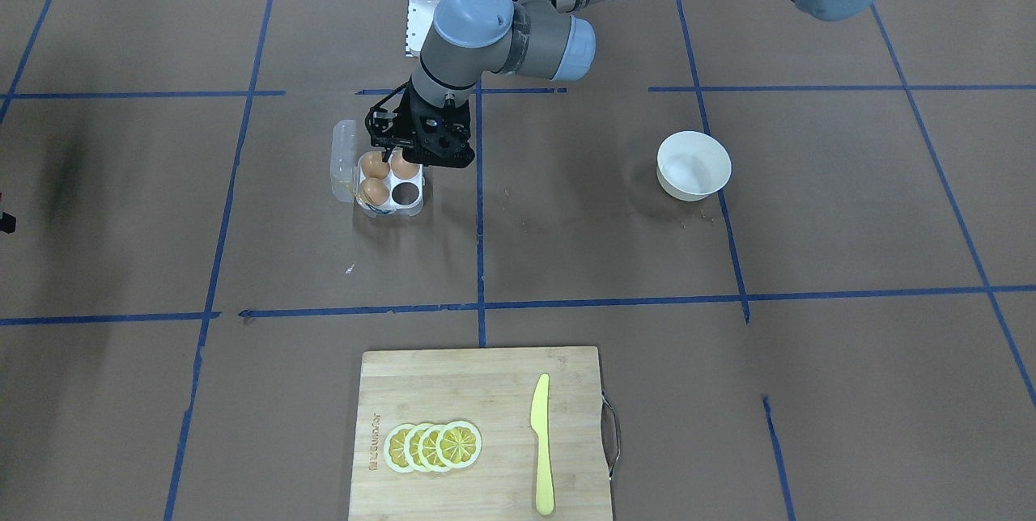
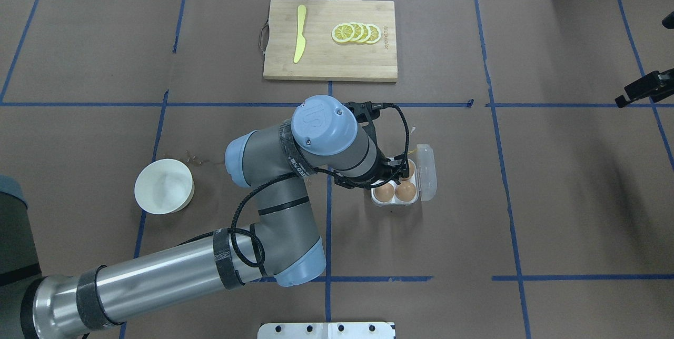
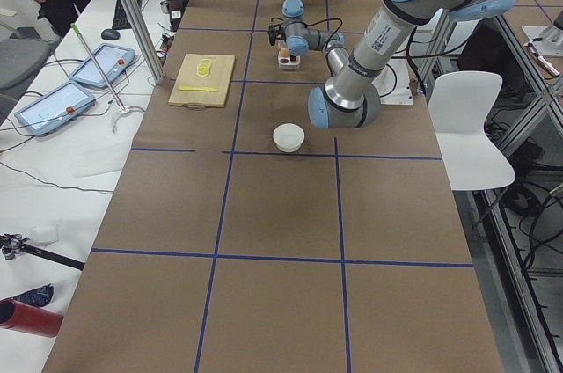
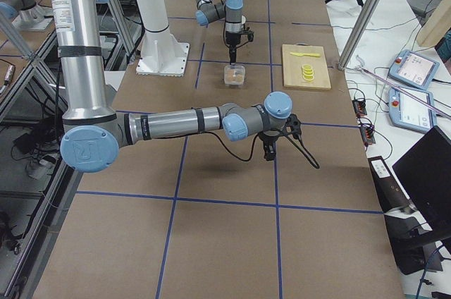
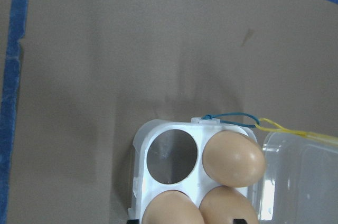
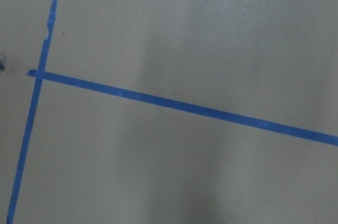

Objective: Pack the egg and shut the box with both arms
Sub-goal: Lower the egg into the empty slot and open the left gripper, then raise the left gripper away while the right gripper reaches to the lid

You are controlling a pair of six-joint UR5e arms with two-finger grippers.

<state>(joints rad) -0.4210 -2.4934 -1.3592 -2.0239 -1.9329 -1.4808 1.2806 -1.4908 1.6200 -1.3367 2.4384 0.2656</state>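
Egg (image 1: 405, 171) under the left end effector (image 1: 402, 150) sits in the upper-right cell of the box (image 5: 139, 152), left of frame centre in the front-facing view. A second egg (image 1: 371, 163) fills the upper-left cell and a third egg (image 1: 375, 192) the lower-left. The lower-right cell (image 1: 406, 194) is empty. Judged status: the placing step is at or near its end, since all three eggs appear seated and the white bowl (image 1: 684, 185), right of centre, shows nothing inside. The left end effector reads as released. In the left wrist view two dark fingertips (image 5: 239, 220) show at the bottom edge, well apart, with no egg clamped between them. Contact between a pad and an egg cannot be confirmed or ruled out. Next move, by judgement: raise the left end effector straight up clear of the eggs, then close the lid (image 2: 427, 170), which lies opened out to the right of the box in the overhead view. Closure calls for one end effector to steady the base while the other folds the lid over its hinge and presses until it latches, without loading the egg tops. The right end effector (image 4: 270, 152) hangs over bare counter at centre of the exterior right view, well apart from the box. Its wrist camera shows only counter and blue tape, but the exterior right view shows it parted. It would have to cross to the box before closure.
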